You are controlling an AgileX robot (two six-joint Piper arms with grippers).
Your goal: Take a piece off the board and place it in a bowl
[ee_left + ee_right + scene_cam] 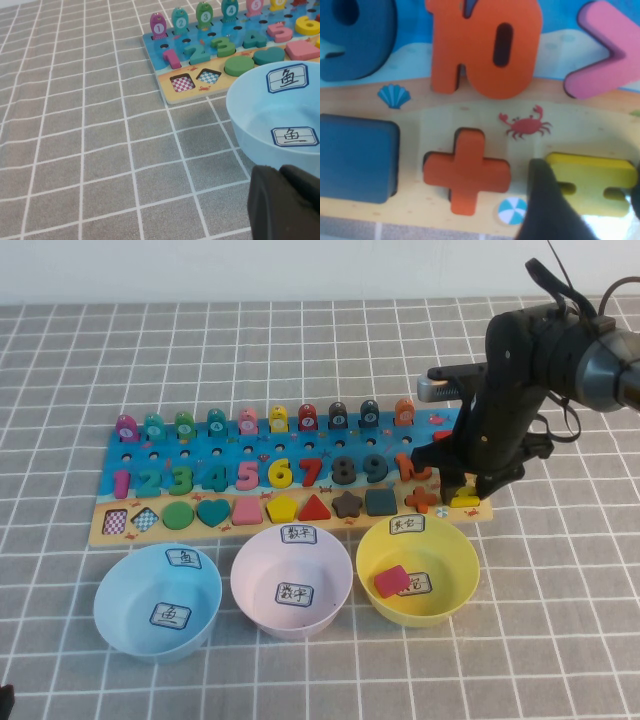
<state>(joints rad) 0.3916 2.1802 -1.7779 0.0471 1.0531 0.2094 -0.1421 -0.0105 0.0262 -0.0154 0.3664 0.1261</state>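
The yellow equals-sign piece (pixel 465 498) (pixel 592 182) lies in its slot at the right end of the board's tan strip (pixel 96 527), beside the orange plus sign (pixel 424 497) (pixel 466 170). My right gripper (pixel 468 488) (pixel 587 180) is lowered over it, open, with one dark finger (pixel 545 200) at the piece's end nearer the plus and the other at its far end. The yellow bowl (pixel 365 570) stands just in front, holding a pink square block (pixel 392 580). My left gripper (pixel 281 172) hangs above the table beside the light blue bowl (pixel 240 120), fingers together.
A pink bowl (pixel 245 580) and the light blue bowl (pixel 110 590) stand left of the yellow one, along the board's front edge. The orange 10 (pixel 485 45) and a pink angle piece (pixel 600 55) sit just behind the equals piece. Grey checked cloth covers the table.
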